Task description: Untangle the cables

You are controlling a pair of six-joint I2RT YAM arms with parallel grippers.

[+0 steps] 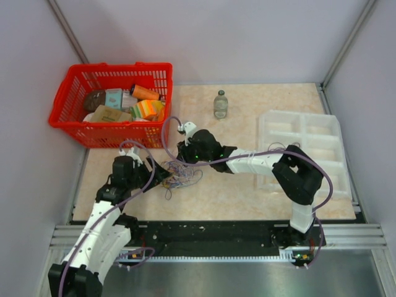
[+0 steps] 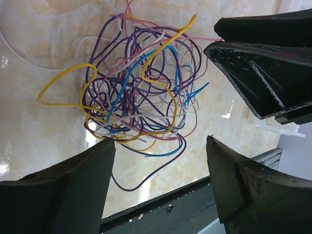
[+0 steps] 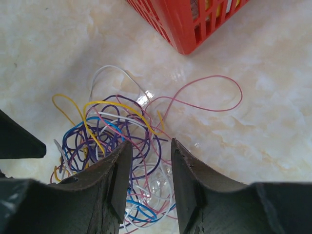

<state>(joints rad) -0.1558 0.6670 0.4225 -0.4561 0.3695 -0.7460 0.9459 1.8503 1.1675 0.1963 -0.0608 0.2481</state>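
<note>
From above, both grippers cover some of the cables (image 2: 141, 87). Left gripper (image 2: 161, 144) gapes wide, empty, cables just past its fingertips; right gripper (image 3: 151, 144) narrowly parted over strands, grip unclear

From above, the cables (image 1: 185, 179) look tiny but some colours can be told apart, and the left gripper (image 1: 163, 176) at 9 o'clock and right gripper (image 1: 180, 162) at 12 o'clock cover some. The right wrist view cuts off the red basket (image 3: 195, 24) at 1 o'clock.
</note>
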